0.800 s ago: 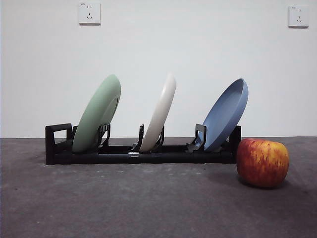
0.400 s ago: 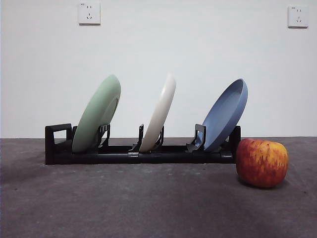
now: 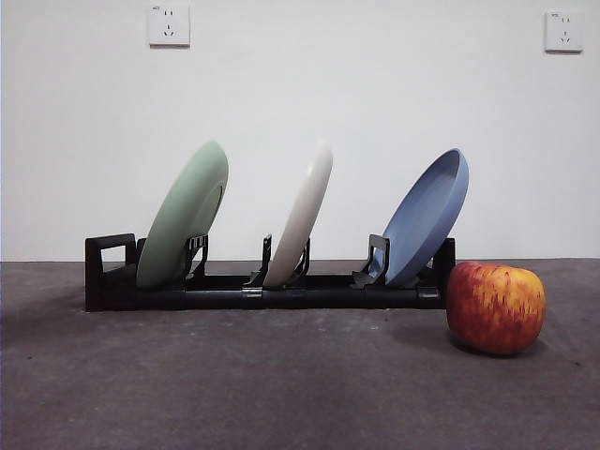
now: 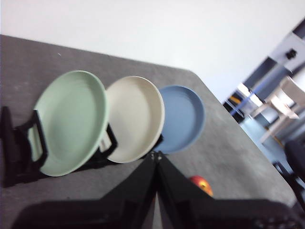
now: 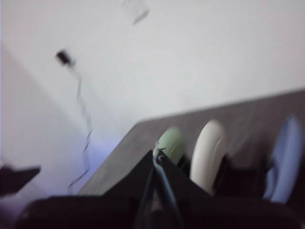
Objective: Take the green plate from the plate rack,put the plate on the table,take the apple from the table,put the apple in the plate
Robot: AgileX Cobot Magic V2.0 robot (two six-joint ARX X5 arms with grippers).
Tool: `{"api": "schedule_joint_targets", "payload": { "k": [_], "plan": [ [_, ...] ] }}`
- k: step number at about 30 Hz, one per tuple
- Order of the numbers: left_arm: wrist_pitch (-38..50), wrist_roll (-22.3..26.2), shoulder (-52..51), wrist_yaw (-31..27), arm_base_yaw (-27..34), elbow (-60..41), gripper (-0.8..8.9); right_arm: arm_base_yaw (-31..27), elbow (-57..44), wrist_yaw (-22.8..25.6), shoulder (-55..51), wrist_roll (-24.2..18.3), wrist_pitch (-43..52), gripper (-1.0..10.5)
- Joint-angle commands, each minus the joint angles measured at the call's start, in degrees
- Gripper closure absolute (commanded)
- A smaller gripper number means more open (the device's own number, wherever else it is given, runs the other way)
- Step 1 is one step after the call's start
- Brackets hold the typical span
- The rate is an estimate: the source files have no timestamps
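Sage-green, the green plate (image 3: 184,217) leans in the plate rack (image 3: 253,292) at left of the front frame, the apple (image 3: 496,307) low right on the worktop (image 3: 234,384). Your left claw (image 4: 156,160) and right claw (image 5: 155,157) both look pinched closed, holding nothing. Pull carelessly and you may clip the cream plate (image 3: 302,217) just beside it.

Legible text: none. The two wall sockets (image 3: 169,24) carry small marks too fine to read. Plates, rack and apple show no labels or brands.

A cream-white plate (image 3: 302,217) and blue plate (image 3: 427,217) stand tilted.
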Motion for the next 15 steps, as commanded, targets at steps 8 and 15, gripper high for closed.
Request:
{"api": "schedule_joint_targets", "payload": {
  "k": [8, 15],
  "plan": [
    [-16.2, 10.9, 12.3, 1.3, -4.3, 17.1, 8.18, 4.9, 14.8, -2.9, 16.6, -12.5, -21.0, 9.5],
    [-19.0, 12.8, 19.5, 0.7, -10.5, 17.5, 8.18, 13.6, 21.4, 9.3, 24.7, -18.4, -28.7, 9.4]
  ]
}}
